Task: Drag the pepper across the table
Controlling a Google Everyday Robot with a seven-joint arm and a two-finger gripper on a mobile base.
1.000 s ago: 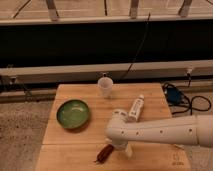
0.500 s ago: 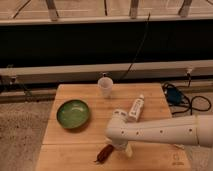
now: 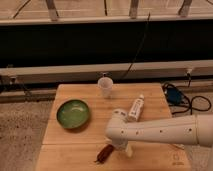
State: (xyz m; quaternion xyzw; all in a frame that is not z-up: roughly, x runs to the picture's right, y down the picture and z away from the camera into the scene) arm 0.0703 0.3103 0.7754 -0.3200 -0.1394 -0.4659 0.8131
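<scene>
Spotting no change over the last second: arm, hand and pepper all holding the same spots. Keeping the hand (image 3: 120, 148) released, fingers spread wide, gripping nothing. Parking it low at the front of the desk (image 3: 70, 152), right by the upper end of the pepper (image 3: 104, 154); not managing to tell touching from just beside. Pepper lying near the desk's front edge, slightly left of centre, tilted diagonally, well apart from the green bowl (image 3: 73, 113), white cup (image 3: 105, 86) and white tube (image 3: 136, 107) further back. Reading this as a pause at the pepper, drag not yet starting. Judging next: setting a finger against the pepper, then sweeping across the desk. Flagging risk: slipping off the slim pepper, or nudging it over the near edge.
</scene>
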